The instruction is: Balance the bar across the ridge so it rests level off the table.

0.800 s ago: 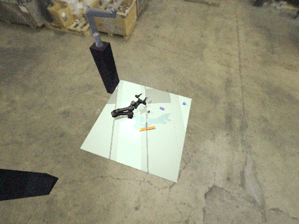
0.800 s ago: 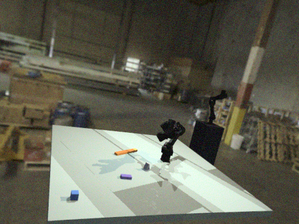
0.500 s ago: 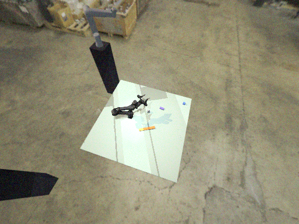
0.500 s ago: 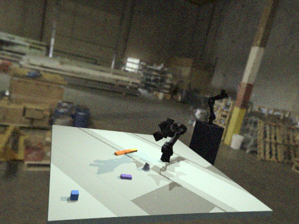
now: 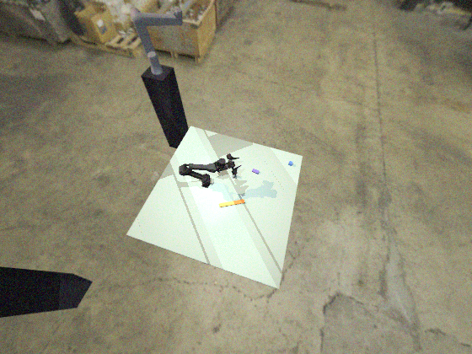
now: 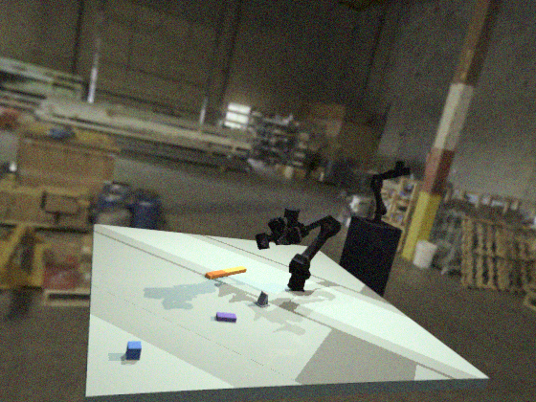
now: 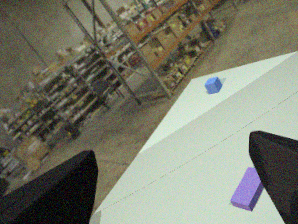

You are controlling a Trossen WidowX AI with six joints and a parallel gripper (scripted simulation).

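The bar (image 5: 232,203) (image 6: 226,273) lies flat on the pale table (image 5: 168,223) (image 6: 158,345), orange at one end and yellower at the other. The ridge (image 6: 262,299) is a small grey wedge standing on the table, apart from the bar; in the top view the gripper seems to cover it. My gripper (image 5: 238,163) (image 7: 173,152) is open and empty, raised above the table on the ridge's side of the bar and away from the bar. Neither bar nor ridge shows in the wrist view.
A purple block (image 5: 255,171) (image 6: 226,317) (image 7: 247,189) lies beyond the ridge from the arm base. A blue cube (image 5: 291,163) (image 6: 134,350) (image 7: 213,85) sits near the table's far corner from the arm. A black pedestal (image 5: 166,105) (image 6: 370,251) with another arm stands beside the table.
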